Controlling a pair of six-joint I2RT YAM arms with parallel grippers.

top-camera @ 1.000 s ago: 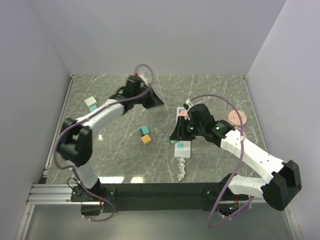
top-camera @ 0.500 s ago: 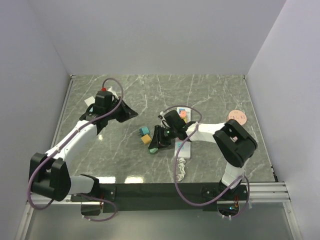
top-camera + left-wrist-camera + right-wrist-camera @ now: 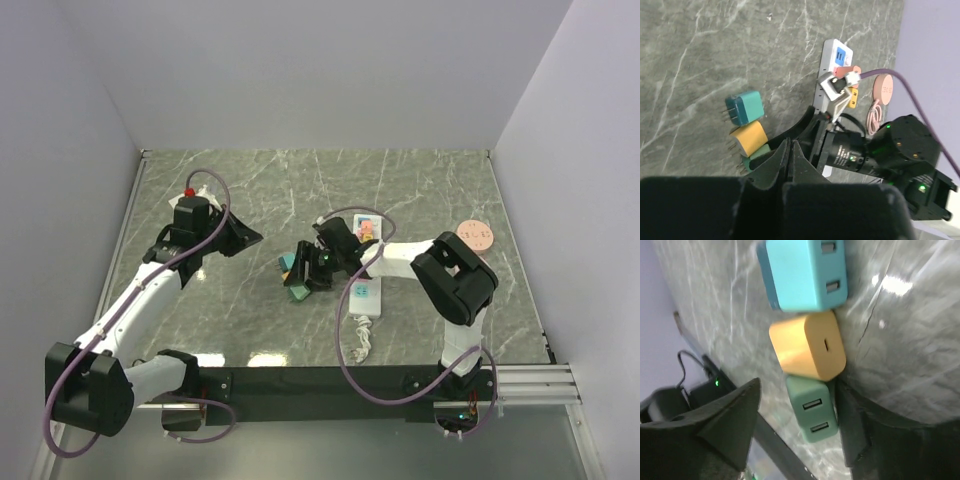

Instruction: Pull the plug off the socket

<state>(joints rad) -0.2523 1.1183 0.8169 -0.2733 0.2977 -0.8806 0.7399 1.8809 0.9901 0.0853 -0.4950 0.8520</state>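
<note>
Marbled grey table [image 3: 420, 180], right gripper [image 3: 799, 390] spread either side of green plug [image 3: 812, 410], left gripper [image 3: 791, 150] pressed together, socket [image 3: 362, 296] near

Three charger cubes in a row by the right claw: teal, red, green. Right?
One slip: the middle one is orange, not red. The right wrist view shows the teal cube, orange cube and green cube in a row by the right claw.

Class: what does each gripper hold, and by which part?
Nothing. The right gripper is open around the green plug, gap showing; left gripper shut, empty.
</note>
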